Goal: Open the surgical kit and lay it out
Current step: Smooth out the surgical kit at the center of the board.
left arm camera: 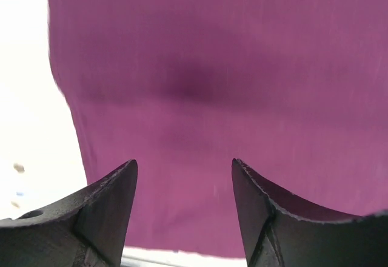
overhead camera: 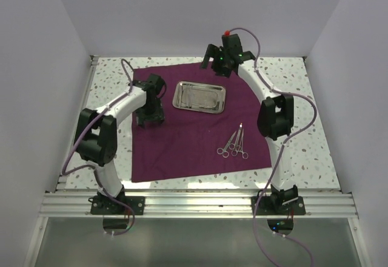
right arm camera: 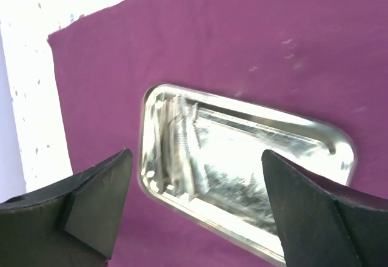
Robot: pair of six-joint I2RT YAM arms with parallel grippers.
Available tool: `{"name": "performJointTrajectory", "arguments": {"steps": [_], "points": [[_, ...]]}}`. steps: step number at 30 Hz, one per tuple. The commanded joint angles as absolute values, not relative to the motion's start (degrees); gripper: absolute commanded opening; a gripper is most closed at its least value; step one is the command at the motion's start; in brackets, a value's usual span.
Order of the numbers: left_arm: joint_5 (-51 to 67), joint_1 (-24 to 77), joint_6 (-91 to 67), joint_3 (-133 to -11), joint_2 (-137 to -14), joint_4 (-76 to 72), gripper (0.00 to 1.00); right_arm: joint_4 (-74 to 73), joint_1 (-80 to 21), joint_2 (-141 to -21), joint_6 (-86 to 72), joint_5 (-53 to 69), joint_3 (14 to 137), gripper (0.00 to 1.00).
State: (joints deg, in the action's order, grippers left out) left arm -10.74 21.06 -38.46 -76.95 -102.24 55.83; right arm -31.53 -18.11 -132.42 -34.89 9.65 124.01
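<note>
Wrap: the maroon cloth [overhead camera: 182, 152] lies unfolded and nearly flat on the speckled table [overhead camera: 306, 158]
Tray: the steel tray [overhead camera: 177, 96] sits upright on the far half of the cloth; slender metal instruments lie in its left end, as my right wrist view shows
Instruments: the ring-handled forceps [overhead camera: 233, 144] lie bunched together on the cloth, nearer than the tray and to its right, apart from it
My left gripper [overhead camera: 150, 123]: fingers parted, holding nothing, low over the cloth's left part beside the tray
My right gripper [overhead camera: 212, 64]: fingers spread wide, empty, raised over the cloth's far edge
Done: wrap opened, tray set out
Left, in my judgement: spreading the bunched forceps into a tidy row
</note>
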Motion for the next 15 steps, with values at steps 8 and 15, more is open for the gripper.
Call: {"name": "performJointTrajectory", "arguments": {"steps": [8, 15], "points": [[-12.22, 11.7, -29.98, -83.76, -113.72, 45.71, 0.59, -41.48, -24.08, -139.39, -33.66, 5.89, 136.05, 0.68], [-11.51, 9.49, -28.04, -88.59, -121.8, 44.03, 0.57, -41.75, -24.61, -131.78, -32.61, 4.04, 125.44, 0.67]]}}
